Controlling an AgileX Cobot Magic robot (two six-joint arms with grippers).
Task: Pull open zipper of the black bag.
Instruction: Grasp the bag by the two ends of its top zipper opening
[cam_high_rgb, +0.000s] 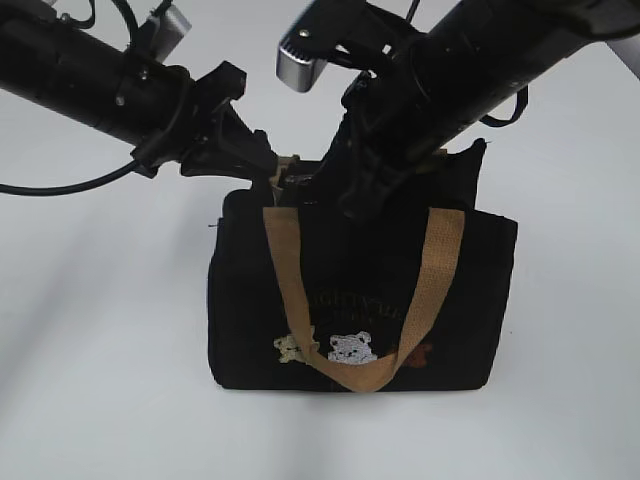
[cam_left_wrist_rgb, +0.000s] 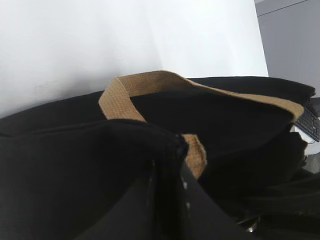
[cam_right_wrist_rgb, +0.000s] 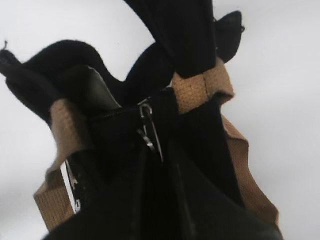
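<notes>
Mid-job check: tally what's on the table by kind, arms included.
black bag: 1
tan strap handles: 2
embroidered bears: 3
zipper pull: 1
grippers, left gripper and right gripper: 2
Total: 9

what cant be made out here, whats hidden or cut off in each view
- Exterior view: the top of the black bag and its zipper line are hidden behind both arms; the left claw and right claw tips are lost against the black fabric.
- Left wrist view: the zipper is not visible; dark, blurred fabric fills the lower half of the frame, so the claw's grip is unclear.
- Right wrist view: the zipper pull shows, but whether the claw is pinching it cannot be told.
</notes>
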